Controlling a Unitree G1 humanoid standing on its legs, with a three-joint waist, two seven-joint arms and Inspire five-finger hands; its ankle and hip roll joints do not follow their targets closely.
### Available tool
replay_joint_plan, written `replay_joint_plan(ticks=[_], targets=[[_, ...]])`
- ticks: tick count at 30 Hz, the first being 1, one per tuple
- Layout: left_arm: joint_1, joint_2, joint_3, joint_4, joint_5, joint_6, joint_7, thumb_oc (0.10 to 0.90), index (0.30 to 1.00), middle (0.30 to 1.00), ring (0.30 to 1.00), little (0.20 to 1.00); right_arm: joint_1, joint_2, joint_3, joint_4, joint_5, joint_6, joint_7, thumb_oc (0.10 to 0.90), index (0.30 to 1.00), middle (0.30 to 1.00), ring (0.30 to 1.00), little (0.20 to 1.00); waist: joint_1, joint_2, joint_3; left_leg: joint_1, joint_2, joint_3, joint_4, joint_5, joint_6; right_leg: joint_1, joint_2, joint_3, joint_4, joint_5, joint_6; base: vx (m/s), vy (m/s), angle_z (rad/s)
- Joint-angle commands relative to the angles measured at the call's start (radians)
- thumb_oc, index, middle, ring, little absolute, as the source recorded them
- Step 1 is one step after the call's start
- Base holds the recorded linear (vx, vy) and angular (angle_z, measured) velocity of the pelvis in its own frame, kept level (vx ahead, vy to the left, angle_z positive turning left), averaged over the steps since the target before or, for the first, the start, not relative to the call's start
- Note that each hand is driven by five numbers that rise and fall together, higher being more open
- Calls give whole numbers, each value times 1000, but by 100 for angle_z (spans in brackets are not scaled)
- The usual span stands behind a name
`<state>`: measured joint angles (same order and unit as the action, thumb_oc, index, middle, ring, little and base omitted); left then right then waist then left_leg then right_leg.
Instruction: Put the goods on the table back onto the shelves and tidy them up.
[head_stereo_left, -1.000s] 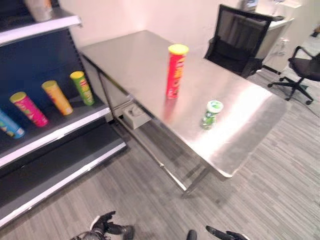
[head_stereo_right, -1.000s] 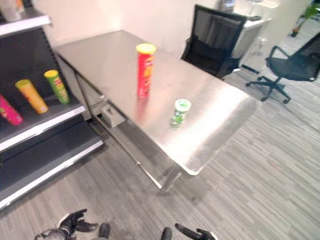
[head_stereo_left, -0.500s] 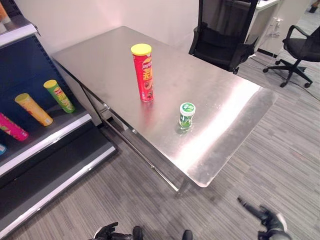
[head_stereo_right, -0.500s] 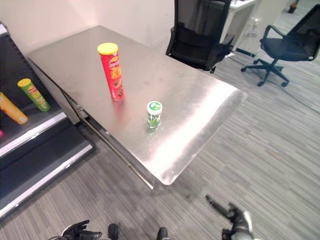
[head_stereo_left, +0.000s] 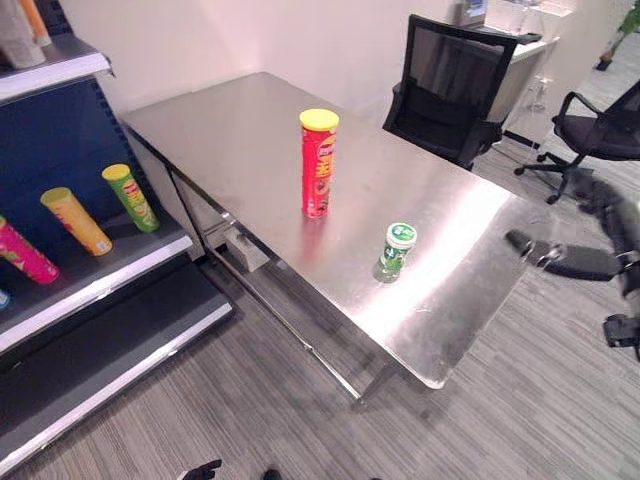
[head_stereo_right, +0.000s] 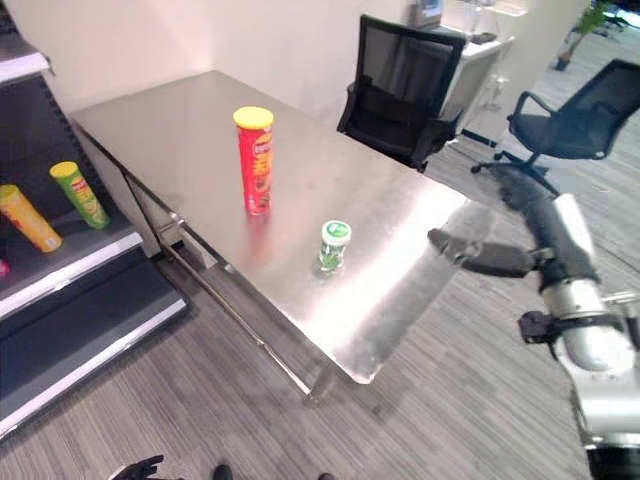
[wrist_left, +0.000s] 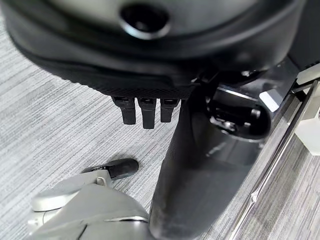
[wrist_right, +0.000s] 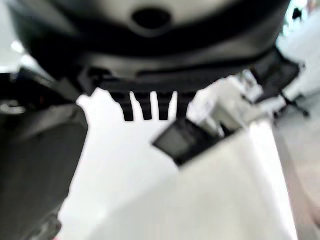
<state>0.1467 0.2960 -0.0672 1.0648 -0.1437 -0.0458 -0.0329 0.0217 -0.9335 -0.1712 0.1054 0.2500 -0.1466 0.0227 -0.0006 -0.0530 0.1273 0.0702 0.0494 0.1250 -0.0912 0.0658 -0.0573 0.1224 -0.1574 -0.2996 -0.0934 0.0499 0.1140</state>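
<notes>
A tall red chip can (head_stereo_left: 318, 165) with a yellow lid stands upright mid-way along the steel table (head_stereo_left: 230, 120). A small green jar (head_stereo_left: 395, 252) with a white and green lid stands nearer the table's front edge. My right hand (head_stereo_left: 568, 262) hovers at table height by the table's right end. It is open, its fingers stretched toward the jar, well apart from it. My left hand (head_stereo_right: 135, 468) hangs low near the floor, open and holding nothing.
A dark shelf unit (head_stereo_left: 100, 275) at the left holds slanted green (head_stereo_left: 132, 198), orange (head_stereo_left: 75, 220) and pink (head_stereo_left: 25, 255) cans. A black mesh chair (head_stereo_left: 455, 85) stands behind the table, another chair (head_stereo_left: 600, 130) further right. A white box (head_stereo_left: 243, 248) sits under the table.
My right arm has risen from near the floor to table height at the table's right end. The camera has shifted. The can and jar have not moved.
</notes>
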Motion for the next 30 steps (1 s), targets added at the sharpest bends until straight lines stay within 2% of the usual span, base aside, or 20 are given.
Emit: replay_joint_plan(ticks=[1,4,7,8,15,29,30], targets=[[-46,8,-35,11,28,-30,-20,800,900,900,900,900,-121,-28,-26,17,17,-28,-11,800,900,900,900,900,43,8,-21,32,89,20,4,-69,-55,-46,-82,8,9,61,99,19,-26,11],[-44,15,-48,-46,4,-35,-17,800,900,900,900,900,-163,17,42,66,-53,-14,-48,800,900,900,900,900,63,16,-19,21,90,3,4,-62,-57,-37,-85,-15,7,55,97,37,-43,15],[-42,15,-52,-58,3,-37,-11,800,900,900,900,900,-181,30,52,78,-107,-15,-85,800,900,900,900,900,68,21,-18,16,88,-4,4,-61,-57,-36,-85,-22,7,54,98,21,-19,11],[-41,16,-54,-73,2,-39,-3,800,900,900,900,900,-202,38,64,83,-161,-17,-123,800,900,900,900,900,74,23,-13,10,87,-10,4,-58,-57,-36,-87,-31,7,53,99,0,0,0],[-39,22,-70,-118,-14,-41,11,800,900,900,900,900,-262,46,105,96,-218,-8,-175,800,900,900,900,900,86,29,-3,-19,83,-36,4,-48,-56,-44,-89,-45,7,51,98,2,0,12],[-37,40,-88,-169,-16,-41,17,800,900,900,900,900,-361,60,198,121,-277,7,-210,800,900,900,900,900,128,10,0,-21,75,-70,4,-55,-51,-20,-91,-78,7,43,97,17,2,12],[-34,41,-88,-172,-16,-41,17,800,900,900,900,900,-362,62,200,120,-282,8,-211,726,789,789,789,789,130,9,0,-21,74,-71,4,-56,-50,-19,-91,-79,7,42,97,15,5,7]])
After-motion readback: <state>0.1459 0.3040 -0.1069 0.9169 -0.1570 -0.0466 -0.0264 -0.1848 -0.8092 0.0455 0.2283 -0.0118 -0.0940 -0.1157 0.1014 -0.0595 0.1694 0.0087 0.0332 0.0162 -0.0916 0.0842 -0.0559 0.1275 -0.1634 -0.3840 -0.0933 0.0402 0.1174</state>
